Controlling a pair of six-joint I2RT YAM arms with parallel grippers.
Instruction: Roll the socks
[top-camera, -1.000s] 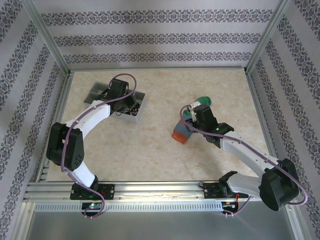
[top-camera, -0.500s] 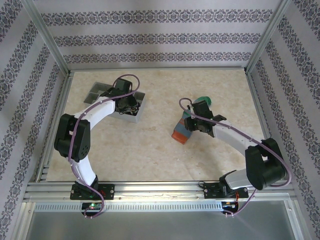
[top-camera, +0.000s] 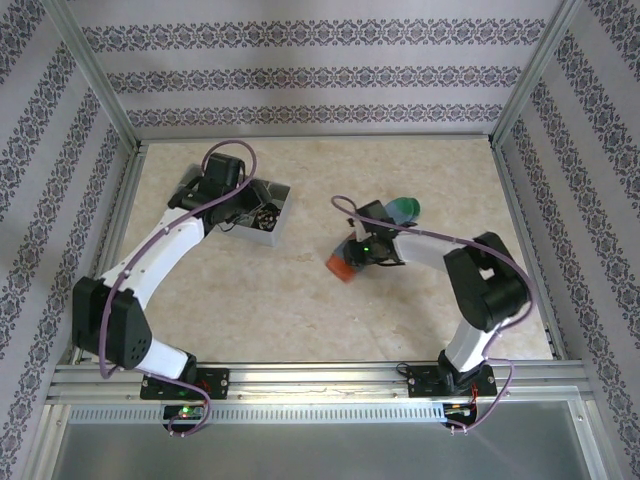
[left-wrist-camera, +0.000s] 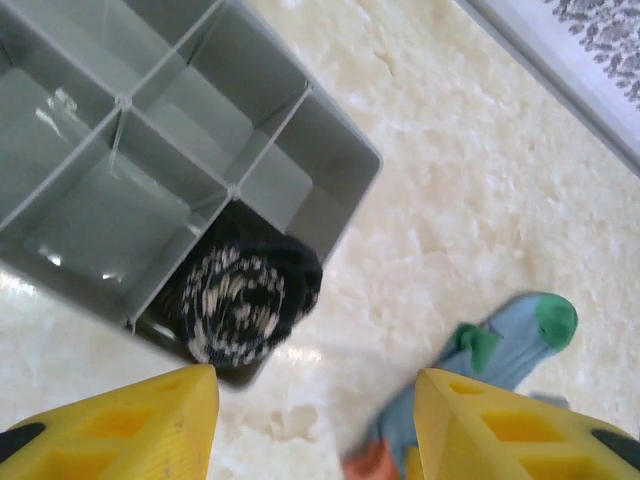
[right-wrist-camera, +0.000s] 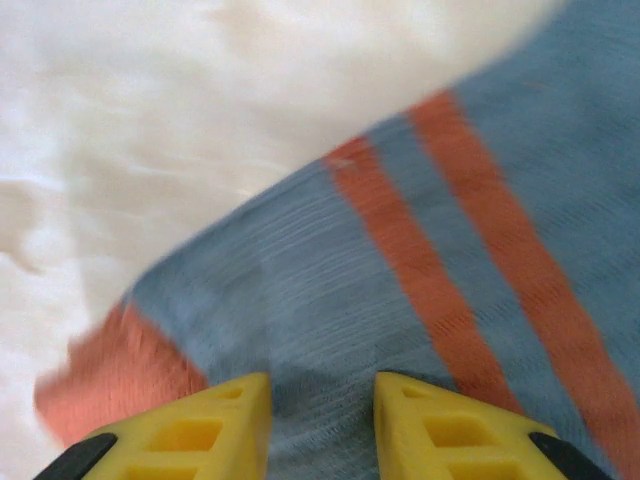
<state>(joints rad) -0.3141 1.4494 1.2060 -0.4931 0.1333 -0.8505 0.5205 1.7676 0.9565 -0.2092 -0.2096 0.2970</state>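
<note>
The black-and-white striped sock (left-wrist-camera: 243, 301) sits rolled into a ball in the near corner compartment of the grey tray (left-wrist-camera: 330, 165). My left gripper (left-wrist-camera: 315, 430) hangs open above the table just beside that tray corner, with nothing between its fingers; in the top view it (top-camera: 243, 203) hovers over the tray (top-camera: 195, 183). The blue-grey sock (top-camera: 372, 240) lies mid-table, green toe (top-camera: 405, 208) far, orange cuff (top-camera: 342, 268) near. My right gripper (right-wrist-camera: 322, 430) is down on its striped part (right-wrist-camera: 400, 300), fingers close together with fabric flat beneath them.
Aluminium rails and patterned walls (top-camera: 560, 130) enclose the marble-look table (top-camera: 300, 300). The tray's other compartments (left-wrist-camera: 110, 60) hold nothing. Bare tabletop stretches between the tray and the blue-grey sock, and along the near edge.
The right gripper has slid left across the table and the blue-grey sock's cuff end went with it. The left gripper rose a little higher.
</note>
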